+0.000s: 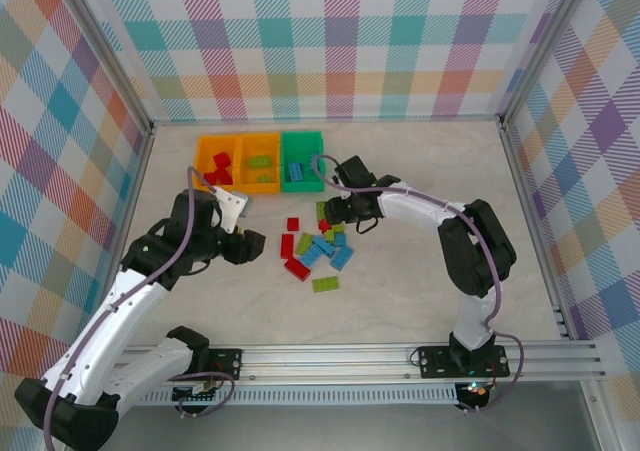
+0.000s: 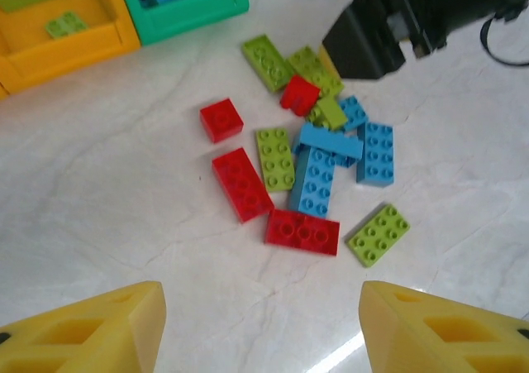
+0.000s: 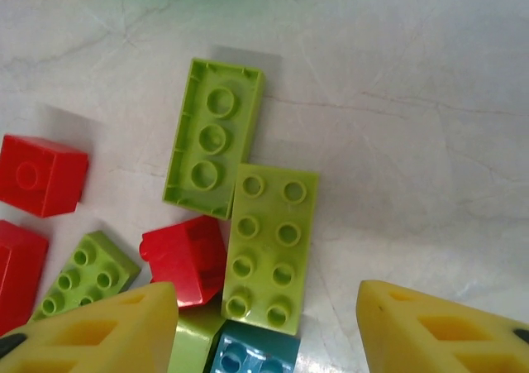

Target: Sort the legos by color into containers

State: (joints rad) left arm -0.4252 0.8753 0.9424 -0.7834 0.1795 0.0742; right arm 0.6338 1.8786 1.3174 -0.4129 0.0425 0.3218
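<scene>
A pile of red, lime and blue legos [image 1: 318, 246] lies mid-table. The containers stand at the back: an orange bin [image 1: 201, 156] with red bricks, an orange bin [image 1: 260, 137] with lime bricks, and a green bin [image 1: 302, 134] with blue bricks. My right gripper [image 3: 269, 307] is open and low over the pile's far edge. Its fingers straddle a lime eight-stud brick [image 3: 271, 249], with a gap on the right side. A red brick [image 3: 186, 257] lies by the left finger. My left gripper [image 2: 263, 307] is open and holds nothing, high up to the left of the pile.
An upside-down lime brick [image 3: 213, 137] lies just beyond the straddled one. A lone lime brick [image 1: 325, 284] sits nearest the arms. Checked walls enclose the table on three sides, and a metal rail [image 1: 350, 356] runs along the near edge. The right arm's black wrist [image 2: 372, 42] overhangs the pile.
</scene>
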